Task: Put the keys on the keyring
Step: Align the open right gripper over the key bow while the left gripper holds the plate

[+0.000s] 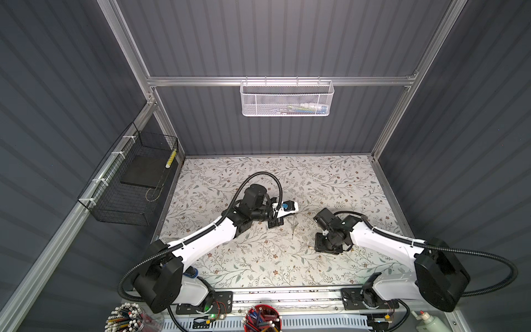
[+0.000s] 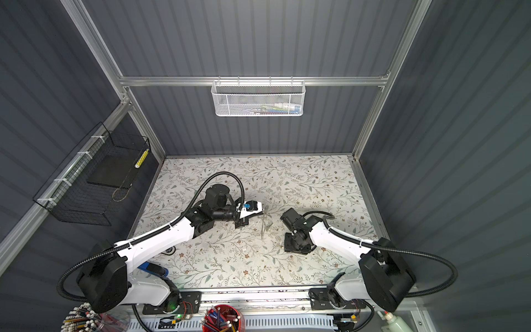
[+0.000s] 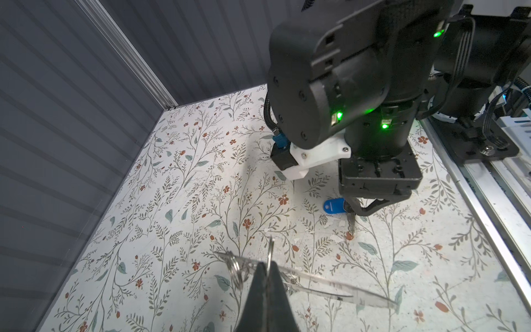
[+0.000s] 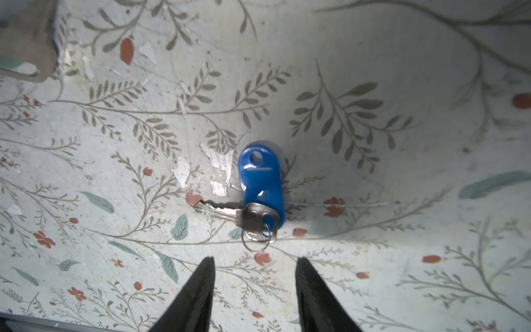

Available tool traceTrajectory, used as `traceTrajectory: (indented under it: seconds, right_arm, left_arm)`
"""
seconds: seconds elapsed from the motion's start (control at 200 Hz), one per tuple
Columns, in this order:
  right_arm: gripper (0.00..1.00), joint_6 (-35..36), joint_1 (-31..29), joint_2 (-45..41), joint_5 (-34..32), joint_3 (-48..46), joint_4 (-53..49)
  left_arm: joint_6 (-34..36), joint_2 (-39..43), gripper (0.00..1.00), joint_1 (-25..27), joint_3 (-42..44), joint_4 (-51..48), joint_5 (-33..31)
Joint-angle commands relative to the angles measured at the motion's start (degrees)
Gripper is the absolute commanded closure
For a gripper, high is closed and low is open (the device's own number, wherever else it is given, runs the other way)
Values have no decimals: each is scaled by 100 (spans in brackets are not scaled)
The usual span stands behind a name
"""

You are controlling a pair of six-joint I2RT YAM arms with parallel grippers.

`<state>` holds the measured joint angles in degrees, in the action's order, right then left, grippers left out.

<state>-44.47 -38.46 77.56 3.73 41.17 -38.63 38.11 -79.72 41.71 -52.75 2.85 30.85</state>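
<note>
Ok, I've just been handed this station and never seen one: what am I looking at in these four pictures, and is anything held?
Two robot arms, left and right, reach over a floral table, each ending in a two-finger gripper. Two pictures look down on the whole scene, nearly alike; the other two come from cameras on the wrists, looking out along each gripper. The left gripper is shut on the keyring, a thin metal ring seen edge-on. The right gripper is open and empty, poised over a key with a blue tag lying flat on the table. A clear plastic strip lies near the left gripper. I cannot make out a second key.
</note>
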Motion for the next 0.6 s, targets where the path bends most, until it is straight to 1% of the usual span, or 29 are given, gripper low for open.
traceTrajectory:
  seconds: [0.0,0.2,0.595]
  right_arm:
    - [55,-96,-23,101,39,51,-147]
    - [56,-133,-23,202,93,-22,-3]
    - [57,127,-24,674,16,222,66]
  left_arm:
    - [34,129,100,34,37,14,-20]
    - [56,132,100,57,36,5,-24]
    - [64,97,100,74,37,-8,-43]
